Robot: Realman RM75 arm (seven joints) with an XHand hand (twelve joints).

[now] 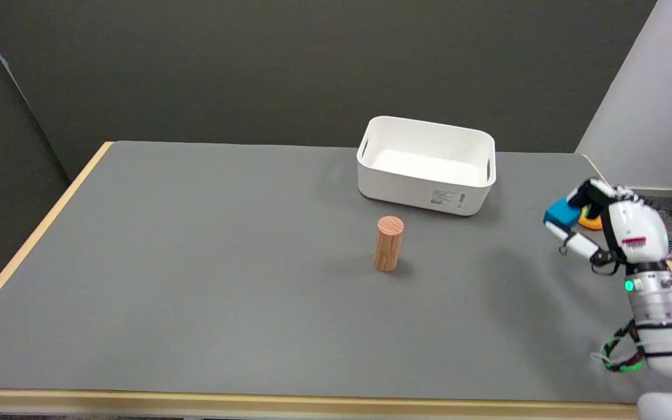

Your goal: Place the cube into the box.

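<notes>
A: Seen from above the near side: grey table (196, 280) with a pale wood edge, dark wall behind. Where is the cube?

B: Blue cube (562, 213), off the table surface, at far right. Pinched in the right hand (601, 230), between an upper black-tipped finger and a lower white finger (575, 242). So: hand grasping the cube, raised above the table's right edge.

A: And the box?

B: White box (426, 192), open at the top, near the far edge, right of centre. Rounded corners, a slot handle on each short side, a small label on the near wall. Inside, only white floor visible. Well apart from the cube, up and to the left of it.

A: Anything else on the table?

B: 1 wooden cylinder (389, 243), upright, near the middle, just in front of the box and apart from it. Also an orange and yellow object (590, 221) behind the hand, mostly hidden; shape hard to tell.

A: The arm?

B: White right arm (660, 315) rising from the lower right corner, green light at the wrist, loose cables alongside.
</notes>
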